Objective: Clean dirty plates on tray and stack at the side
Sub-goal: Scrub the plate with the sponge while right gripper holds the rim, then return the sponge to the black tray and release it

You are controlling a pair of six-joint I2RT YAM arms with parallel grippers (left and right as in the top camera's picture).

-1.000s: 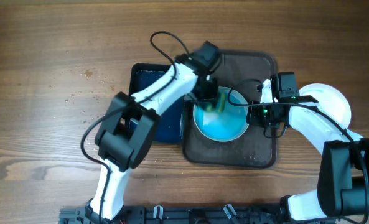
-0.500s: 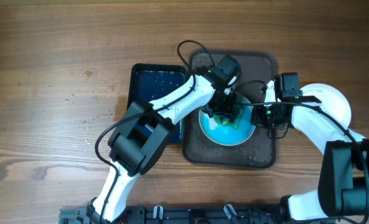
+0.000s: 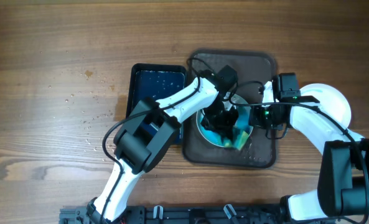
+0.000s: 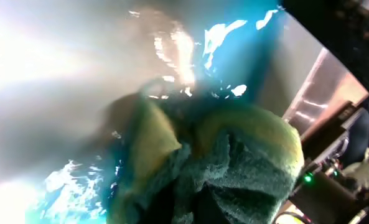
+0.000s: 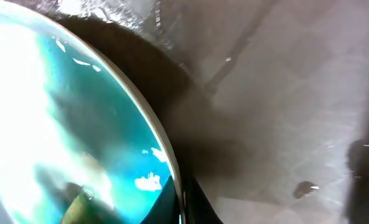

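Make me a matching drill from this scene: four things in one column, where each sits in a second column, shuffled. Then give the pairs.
Things
1. sponge
2. blue plate
3. dark blue tub
4. white plate

Places
A. on the table, left of the brown tray
B. on the blue plate
C. on the table, right of the tray
D. on the tray

Pairs: 1-B, 2-D, 3-A, 4-C
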